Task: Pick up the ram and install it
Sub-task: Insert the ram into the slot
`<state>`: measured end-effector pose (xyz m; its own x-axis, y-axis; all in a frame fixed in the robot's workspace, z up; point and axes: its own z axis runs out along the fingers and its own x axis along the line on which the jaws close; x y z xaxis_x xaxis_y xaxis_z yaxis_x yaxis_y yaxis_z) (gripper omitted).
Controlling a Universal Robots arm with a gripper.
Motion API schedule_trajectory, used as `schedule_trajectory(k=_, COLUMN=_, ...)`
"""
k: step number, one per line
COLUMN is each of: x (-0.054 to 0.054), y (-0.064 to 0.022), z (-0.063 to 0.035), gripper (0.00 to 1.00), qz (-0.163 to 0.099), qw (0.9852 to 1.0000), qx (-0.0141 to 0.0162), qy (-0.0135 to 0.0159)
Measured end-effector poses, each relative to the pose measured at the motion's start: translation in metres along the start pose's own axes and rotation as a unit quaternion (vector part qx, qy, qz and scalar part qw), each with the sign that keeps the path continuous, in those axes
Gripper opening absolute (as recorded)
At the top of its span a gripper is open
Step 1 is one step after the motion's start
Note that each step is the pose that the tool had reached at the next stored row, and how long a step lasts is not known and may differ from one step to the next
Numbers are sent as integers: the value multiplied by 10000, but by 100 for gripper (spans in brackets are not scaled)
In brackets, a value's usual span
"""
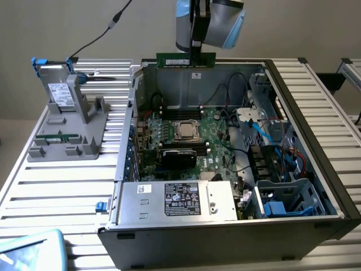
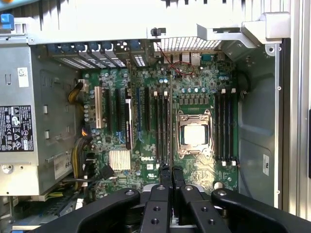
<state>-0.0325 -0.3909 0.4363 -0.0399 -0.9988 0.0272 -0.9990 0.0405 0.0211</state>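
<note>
— What is everything resting on?
— A slatted metal table (image 1: 62,186) is carrying an open computer case (image 1: 225,248), and a plain beige wall (image 1: 56,28) is standing behind it. In the exterior view a grey fixture (image 1: 67,141) is sitting at nine o'clock from the case, propping up a grey drive (image 1: 56,90) with a white sticker.
— Is any writing showing?
— "DELL" is showing in white on the motherboard (image 2: 146,158). The power supply (image 1: 141,212) is wearing a black label (image 1: 182,199), too small to read.
— And the claw?
— The gripper (image 1: 195,56) is pinching the ram (image 1: 172,60) between narrow jaws. It is holding the stick level in the air over the case's far rim, at twelve o'clock from the CPU socket (image 1: 184,131). A pale label is showing on the stick.
</note>
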Motion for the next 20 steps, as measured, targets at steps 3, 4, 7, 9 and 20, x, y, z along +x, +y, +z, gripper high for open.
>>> schedule_trajectory(k=3, x=0, y=0, z=0, gripper=13, qz=0, qw=10000, qx=0, qy=0)
schedule_trajectory(k=4, x=0, y=0, z=0, gripper=13, qz=0, qw=10000, qx=0, qy=0)
schedule_trajectory(k=7, x=0, y=0, z=0, gripper=13, qz=0, qw=10000, qx=0, qy=0)
schedule_trajectory(k=9, x=0, y=0, z=0, gripper=13, qz=0, qw=10000, qx=0, qy=0)
schedule_trajectory(k=20, x=-3, y=-3, z=59, gripper=13, qz=0, qw=10000, qx=0, qy=-1)
